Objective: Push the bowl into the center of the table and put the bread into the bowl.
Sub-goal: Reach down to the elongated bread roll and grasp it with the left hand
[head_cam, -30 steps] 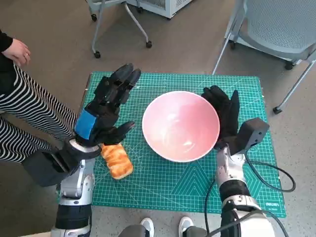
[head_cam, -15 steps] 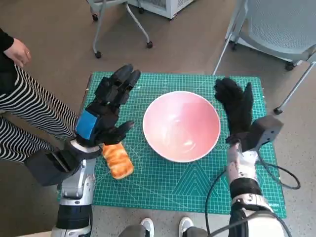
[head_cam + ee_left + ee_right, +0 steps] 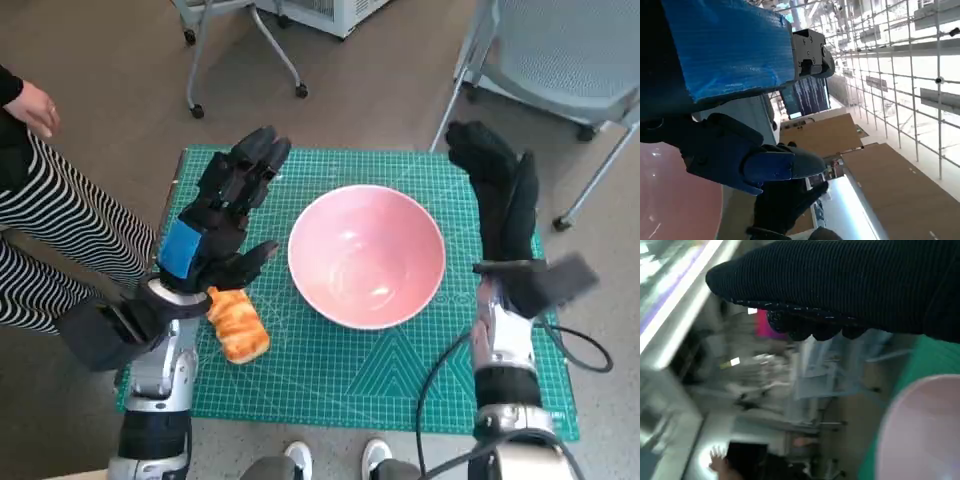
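A pink bowl [image 3: 366, 254] sits empty and upright near the middle of the green cutting mat [image 3: 330, 365]; its rim also shows in the right wrist view [image 3: 920, 430] and the left wrist view [image 3: 675, 200]. A golden bread roll [image 3: 238, 326] lies on the mat to the bowl's left. My left hand [image 3: 222, 215] hovers open above the mat, fingers spread, high up beyond the bread and apart from the bowl. My right hand [image 3: 497, 190] is open and raised at the bowl's right, clear of its rim.
A person in striped trousers [image 3: 60, 240] stands at the table's left side. A grey chair [image 3: 560, 60] is at the back right and a wheeled frame [image 3: 240, 50] at the back. A black cable [image 3: 560, 350] loops by my right forearm.
My right hand has drawn away from the bowl's right rim, moving right and rising. The left hand, bowl and bread have barely moved.
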